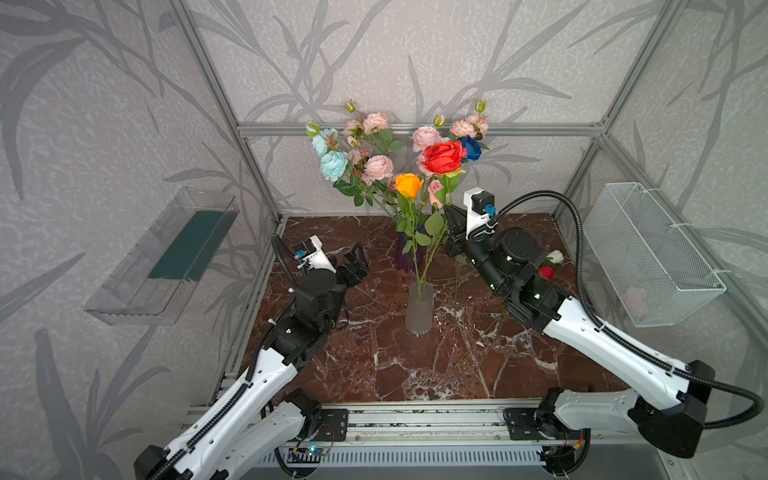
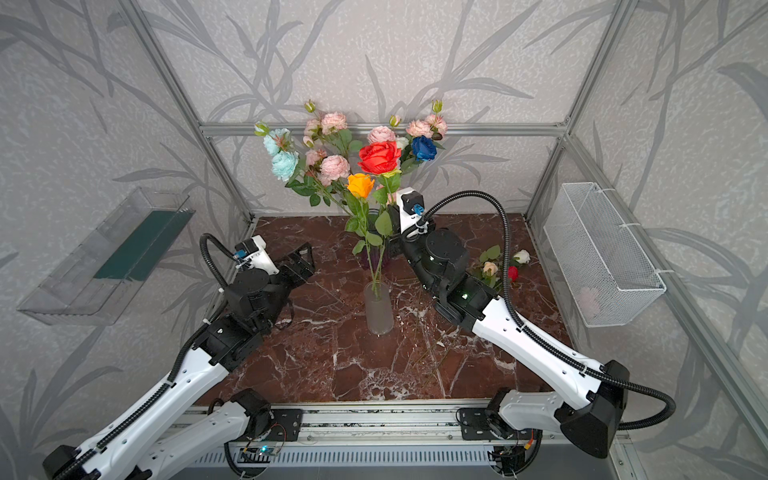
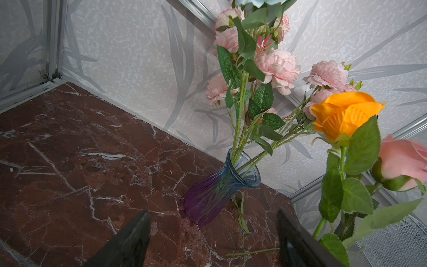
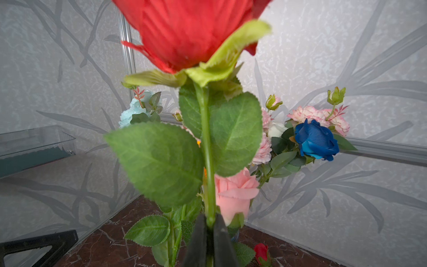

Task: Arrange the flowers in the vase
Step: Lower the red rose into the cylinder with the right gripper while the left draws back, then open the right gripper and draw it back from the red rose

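Only the wrist view shows right gripper [image 4: 209, 225] pinching red rose [image 4: 184, 30].

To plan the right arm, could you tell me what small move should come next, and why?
Probably lower the red rose into the frosted vase: the right gripper is shut on its stem, and the bloom stands above the orange rose.
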Controlling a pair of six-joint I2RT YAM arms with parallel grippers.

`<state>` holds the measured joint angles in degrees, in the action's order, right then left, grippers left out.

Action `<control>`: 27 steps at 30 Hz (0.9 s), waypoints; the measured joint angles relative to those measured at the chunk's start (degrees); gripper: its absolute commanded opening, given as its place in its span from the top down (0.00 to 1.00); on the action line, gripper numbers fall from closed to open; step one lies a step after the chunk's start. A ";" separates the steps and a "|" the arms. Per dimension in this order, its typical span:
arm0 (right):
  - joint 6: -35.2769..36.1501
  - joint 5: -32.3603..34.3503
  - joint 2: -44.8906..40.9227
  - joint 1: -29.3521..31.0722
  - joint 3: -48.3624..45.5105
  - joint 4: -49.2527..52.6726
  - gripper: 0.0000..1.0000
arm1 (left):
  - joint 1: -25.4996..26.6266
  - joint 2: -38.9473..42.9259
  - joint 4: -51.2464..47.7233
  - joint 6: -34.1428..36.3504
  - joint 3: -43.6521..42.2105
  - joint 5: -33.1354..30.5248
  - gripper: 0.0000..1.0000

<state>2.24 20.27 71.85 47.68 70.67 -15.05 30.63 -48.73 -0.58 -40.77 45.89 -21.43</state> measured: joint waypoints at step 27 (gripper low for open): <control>-6.99 1.92 -6.75 5.68 -14.95 2.01 0.69 | 0.00 -0.55 0.92 -0.39 -0.04 3.91 0.16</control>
<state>-4.75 22.20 65.10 53.36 55.72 -13.04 30.63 -49.28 0.34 -41.17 45.84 -17.52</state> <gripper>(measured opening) 0.301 0.847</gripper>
